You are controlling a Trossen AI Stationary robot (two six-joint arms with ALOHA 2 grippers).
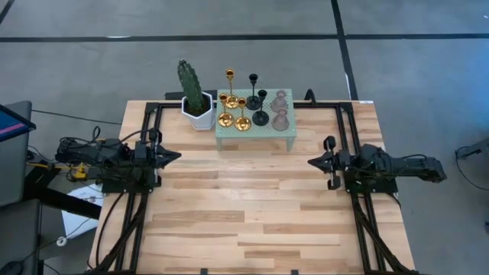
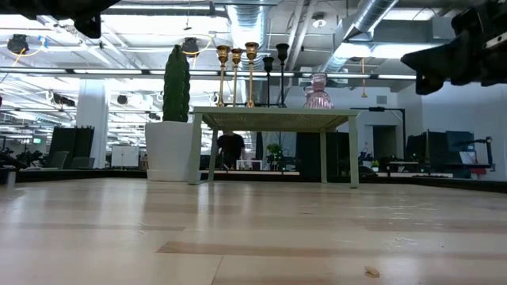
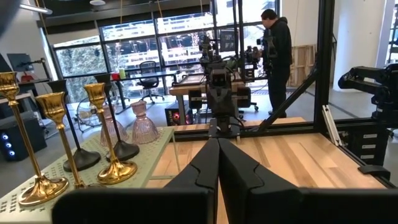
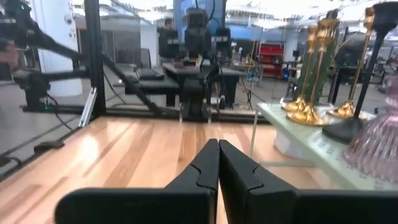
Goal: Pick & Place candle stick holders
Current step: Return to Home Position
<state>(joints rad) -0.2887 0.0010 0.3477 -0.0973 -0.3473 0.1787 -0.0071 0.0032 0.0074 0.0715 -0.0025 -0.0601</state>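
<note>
1. High view: all seven candle stick holders [image 1: 242, 122] are standing upright on the pale green shelf [image 1: 256, 134], which is sitting at twelve o'clock on the wooden table [image 1: 252, 214].
2. Three gold holders [image 1: 225, 118] are occupying the shelf's nine o'clock end, two black holders [image 1: 260, 117] are standing mid-shelf, and two pink glass holders [image 1: 280, 118] are standing at its three o'clock end.
3. A cactus [image 1: 191, 80] in a white pot [image 1: 200, 116] is standing just beside the shelf, at its nine o'clock.
4. The left gripper [image 1: 174, 156] is waiting at the table's nine o'clock, well apart from the shelf, jaws pressing together on nothing.
5. The right gripper [image 1: 312, 162] is waiting at three o'clock, jaws likewise pressing together, gripping nothing.
</note>
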